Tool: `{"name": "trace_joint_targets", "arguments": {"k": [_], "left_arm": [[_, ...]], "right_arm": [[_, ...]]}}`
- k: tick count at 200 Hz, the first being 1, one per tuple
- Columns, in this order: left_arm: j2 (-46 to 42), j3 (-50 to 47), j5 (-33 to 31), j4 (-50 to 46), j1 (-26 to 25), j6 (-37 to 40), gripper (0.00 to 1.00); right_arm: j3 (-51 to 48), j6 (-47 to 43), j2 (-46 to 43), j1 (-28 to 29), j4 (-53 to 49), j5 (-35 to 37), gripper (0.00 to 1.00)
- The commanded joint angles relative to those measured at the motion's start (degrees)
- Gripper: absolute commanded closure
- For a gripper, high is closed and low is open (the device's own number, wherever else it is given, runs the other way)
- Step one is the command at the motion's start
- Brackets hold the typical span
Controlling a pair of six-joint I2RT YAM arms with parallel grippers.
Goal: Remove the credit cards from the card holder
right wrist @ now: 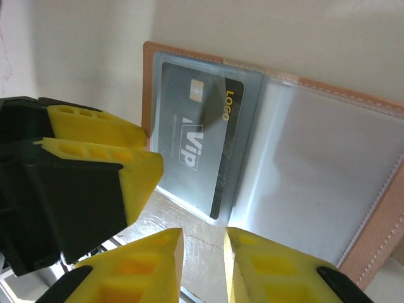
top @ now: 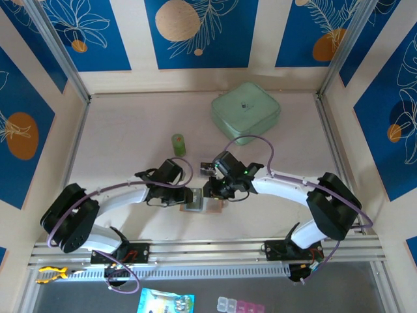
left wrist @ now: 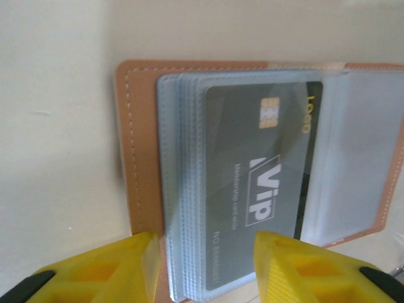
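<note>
Left gripper [left wrist: 205, 252]: hangs low over the near edge of the card holder [left wrist: 142, 139] with jaws apart, the sleeve stack's edge in the gap; right gripper [right wrist: 203, 243]: sits close beside it, jaws parted by a narrow gap, pale surface showing through; worktop [top: 130, 130]: pale, carries everything; pale green lidded container [top: 245, 111]: rests toward the back, well apart from both arms; card holder: lies opened flat near the front middle, between the two grippers, tan cover down, clear sleeves up; credit card [left wrist: 252, 177]: grey, with gold chip and "Vip" lettering, sits inside the top sleeve; small green cylinder [top: 178, 145]: stands upright just behind the left gripper.
</note>
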Motion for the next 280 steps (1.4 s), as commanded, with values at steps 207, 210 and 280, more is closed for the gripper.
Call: {"name": "trace_joint_targets", "arguments": {"k": [207, 210, 280], "left_arm": [[2.61, 3.02, 2.75, 1.98, 0.35, -0.11, 0.88], [2.75, 3.0, 2.75, 1.98, 0.35, -0.08, 0.88], [4.66, 1.17, 2.31, 2.66, 0.4, 0.2, 0.91]], "right_arm": [[0.67, 1.47, 7.79, -1.77, 7.91, -6.4, 0.75], [0.65, 1.43, 7.89, -1.78, 7.92, -6.46, 0.75], [0.67, 1.03, 11.29, -2.15, 8.69, -6.99, 0.75]]}}
